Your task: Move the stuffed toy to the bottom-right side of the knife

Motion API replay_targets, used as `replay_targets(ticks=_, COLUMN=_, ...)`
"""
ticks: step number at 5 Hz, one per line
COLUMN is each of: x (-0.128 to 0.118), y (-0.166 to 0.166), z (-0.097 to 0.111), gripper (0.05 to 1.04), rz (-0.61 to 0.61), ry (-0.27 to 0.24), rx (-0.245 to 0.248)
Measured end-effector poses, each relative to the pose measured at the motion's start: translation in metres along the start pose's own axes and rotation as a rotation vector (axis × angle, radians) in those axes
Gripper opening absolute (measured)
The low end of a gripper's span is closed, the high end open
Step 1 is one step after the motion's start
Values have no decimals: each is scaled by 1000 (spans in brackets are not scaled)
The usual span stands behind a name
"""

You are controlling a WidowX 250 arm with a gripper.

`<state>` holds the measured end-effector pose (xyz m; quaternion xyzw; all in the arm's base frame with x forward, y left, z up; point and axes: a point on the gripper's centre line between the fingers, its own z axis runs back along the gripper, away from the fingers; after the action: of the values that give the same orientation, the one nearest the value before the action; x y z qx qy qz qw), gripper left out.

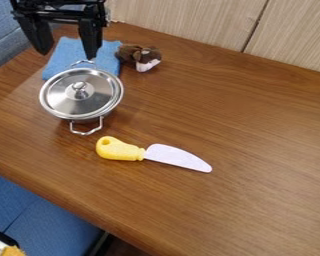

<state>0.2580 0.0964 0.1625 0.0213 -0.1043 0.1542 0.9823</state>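
Centring over the stuffed toy (137, 56), clear of the lidded pot (64, 98), should precede descent. The gripper (67, 54) hangs wide, empty.

Surface (269, 135): broad open room through the right half, running on below the knife (175, 156).
Lidded pot (62, 105): obstacle at left, knob up, handles jutting toward top and bottom.
Pot-knife gap: narrow at the pot's lower handle.
Knife: low, flat obstacle from lower left to centre.
Toy-knife lane: open wood, right of the pot.
Wall panels (189, 17): upright barrier along the top, from beside the gripper to upper right.
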Motion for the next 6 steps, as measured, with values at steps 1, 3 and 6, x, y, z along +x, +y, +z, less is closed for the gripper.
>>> replay_targets(ticks=1, x=-1, y=-1, z=-7, gripper=1001, rz=3, ry=26, rx=-5)
replay_targets(ticks=3, x=40, y=-16, z=-24, gripper=1001, rz=8, ry=60, rx=-14)
replay_targets(ticks=6, x=89, y=-35, z=-75, gripper=1001, rz=-37, ry=86, rx=0)
